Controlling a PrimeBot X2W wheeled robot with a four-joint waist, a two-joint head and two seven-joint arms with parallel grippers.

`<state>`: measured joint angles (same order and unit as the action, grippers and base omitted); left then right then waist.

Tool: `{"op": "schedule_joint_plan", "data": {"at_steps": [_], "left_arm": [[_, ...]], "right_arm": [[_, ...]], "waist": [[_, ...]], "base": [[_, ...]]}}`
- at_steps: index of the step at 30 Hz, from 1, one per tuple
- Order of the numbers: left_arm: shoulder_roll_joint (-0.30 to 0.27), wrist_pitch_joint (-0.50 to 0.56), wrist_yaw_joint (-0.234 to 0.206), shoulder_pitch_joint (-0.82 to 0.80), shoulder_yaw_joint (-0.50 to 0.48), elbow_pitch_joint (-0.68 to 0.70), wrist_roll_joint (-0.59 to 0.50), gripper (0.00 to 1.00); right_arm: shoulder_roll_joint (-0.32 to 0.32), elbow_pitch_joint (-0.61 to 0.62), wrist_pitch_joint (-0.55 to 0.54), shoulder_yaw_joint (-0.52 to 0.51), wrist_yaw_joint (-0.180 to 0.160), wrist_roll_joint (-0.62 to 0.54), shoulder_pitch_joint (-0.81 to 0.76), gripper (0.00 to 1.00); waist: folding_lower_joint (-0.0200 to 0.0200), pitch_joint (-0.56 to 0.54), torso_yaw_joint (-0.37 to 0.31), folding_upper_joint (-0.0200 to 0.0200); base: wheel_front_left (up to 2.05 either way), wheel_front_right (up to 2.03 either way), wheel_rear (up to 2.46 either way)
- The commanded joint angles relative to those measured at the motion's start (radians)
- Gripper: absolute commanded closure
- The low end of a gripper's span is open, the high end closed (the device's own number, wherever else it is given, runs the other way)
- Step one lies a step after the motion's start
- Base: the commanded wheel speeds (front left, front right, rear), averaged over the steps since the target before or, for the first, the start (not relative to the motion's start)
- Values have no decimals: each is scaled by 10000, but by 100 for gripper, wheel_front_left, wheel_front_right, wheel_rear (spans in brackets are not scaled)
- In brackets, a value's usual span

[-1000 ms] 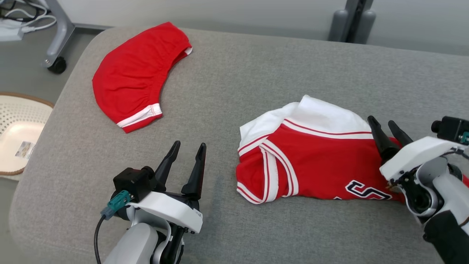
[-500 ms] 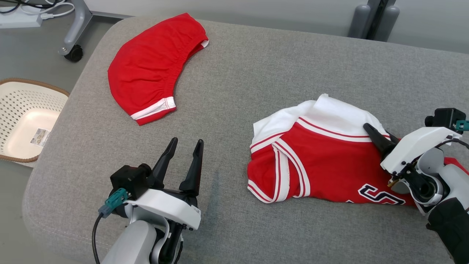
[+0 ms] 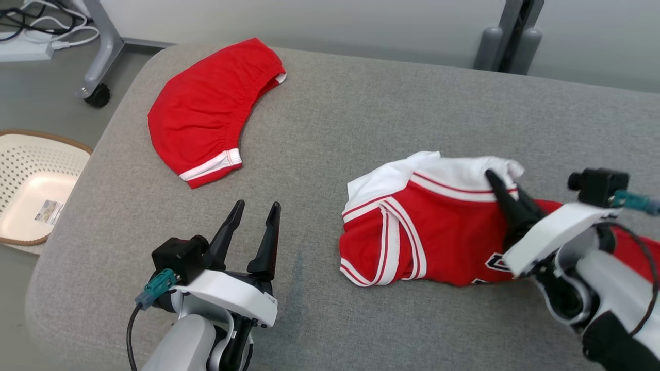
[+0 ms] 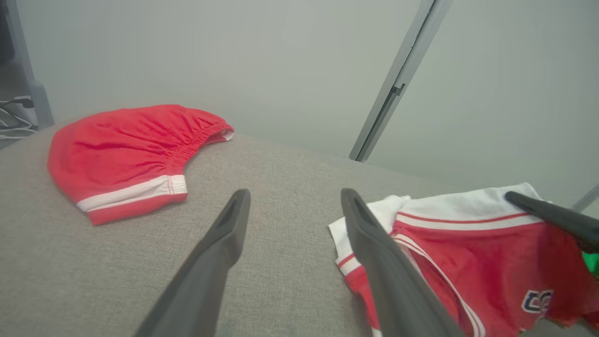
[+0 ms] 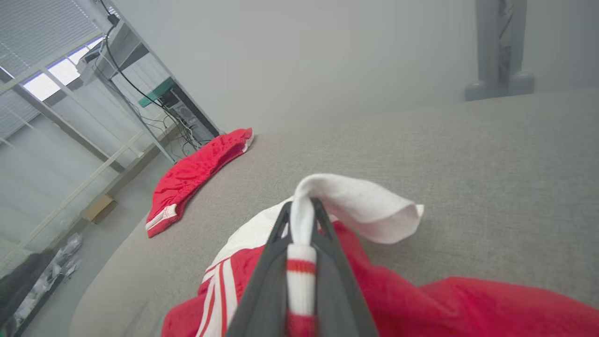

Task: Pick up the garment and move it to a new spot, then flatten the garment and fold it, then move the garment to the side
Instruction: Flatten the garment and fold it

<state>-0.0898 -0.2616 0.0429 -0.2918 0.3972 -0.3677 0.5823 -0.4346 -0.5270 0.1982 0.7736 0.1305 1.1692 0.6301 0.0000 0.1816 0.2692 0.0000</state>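
The right end effector (image 3: 499,183) is shut tight on a white edge of the red-and-white jersey (image 3: 412,242). In the right wrist view its two dark fingers (image 5: 273,262) press together on a white strip crossed by a red stripe, and a fold of white cloth (image 5: 360,201) stands up above the tips and curls over to one side. That pinched edge is at the far side of the jersey, which otherwise lies crumpled on the right half of the grey fabric-covered tabletop (image 3: 361,103). Its red front faces up, white-and-red trim runs around an opening at its left end, and part of a dark, white-edged letter shows just beside the right wrist. The left end effector (image 3: 258,205) holds nothing. Its fingers are spread wide and point away from the robot over bare grey fabric, near the jersey's left end but apart from it. A pair of red shorts (image 3: 201,118) with a white hem band lies flat towards the far left corner of the tabletop, well apart from the jersey. On the floor beyond the left edge sit a pale perforated basket (image 3: 20,154), a grey wheeled leg (image 3: 98,77) and some cables (image 3: 46,36).
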Motion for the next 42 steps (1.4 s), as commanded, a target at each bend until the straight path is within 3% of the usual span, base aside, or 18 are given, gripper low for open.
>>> {"op": "schedule_joint_plan", "data": {"at_steps": [1,15,17,18,23,25,27,28,29,37,42], "left_arm": [[-110,-37,-12,118,-78,-32,-65,0],[-207,41,-49,358,18,-118,8,0],[-203,64,-38,385,55,-126,30,0],[-187,85,-67,377,122,-124,50,0],[-197,87,-39,421,167,-124,88,0],[-203,84,-37,407,176,-121,100,0],[-199,80,-60,398,182,-116,110,0],[-193,76,-71,406,188,-115,117,0],[-188,73,-69,421,197,-120,121,0],[-212,52,-79,478,212,-179,159,0],[-291,65,-39,589,276,-79,157,0]], "right_arm": [[-116,506,304,424,5,-178,-300,100],[-503,2404,675,3077,5,-1800,-1583,100],[-524,2479,675,3460,5,-1718,-1697,100],[-757,2611,672,4483,5,-1680,-1741,100],[-971,3228,228,5061,5,-1861,-1853,99],[-1050,3416,-120,5109,5,-2121,-2024,89],[-1163,3198,-142,5081,5,-2385,-2000,61],[-1174,3037,-57,5078,5,-2442,-1985,9],[-1149,2864,46,5095,5,-2470,-1960,0],[-1050,2373,424,5095,5,-2195,-1764,0],[-1545,2778,680,4453,5,-1419,-1593,0]], "waist": [[0,-188,-155,0],[0,-761,-637,0],[0,-811,-670,0],[0,-900,-700,0],[0,-942,-702,0],[0,-945,-694,0],[0,-941,-705,0],[0,-939,-716,0],[0,-936,-727,0],[0,-995,-846,0],[0,-1108,-1073,0]], "base": [[0,0,0],[0,0,0],[0,0,0],[0,0,0],[0,0,0],[0,0,0],[0,0,0],[0,0,0],[0,0,0],[0,0,0],[0,0,0]]}}
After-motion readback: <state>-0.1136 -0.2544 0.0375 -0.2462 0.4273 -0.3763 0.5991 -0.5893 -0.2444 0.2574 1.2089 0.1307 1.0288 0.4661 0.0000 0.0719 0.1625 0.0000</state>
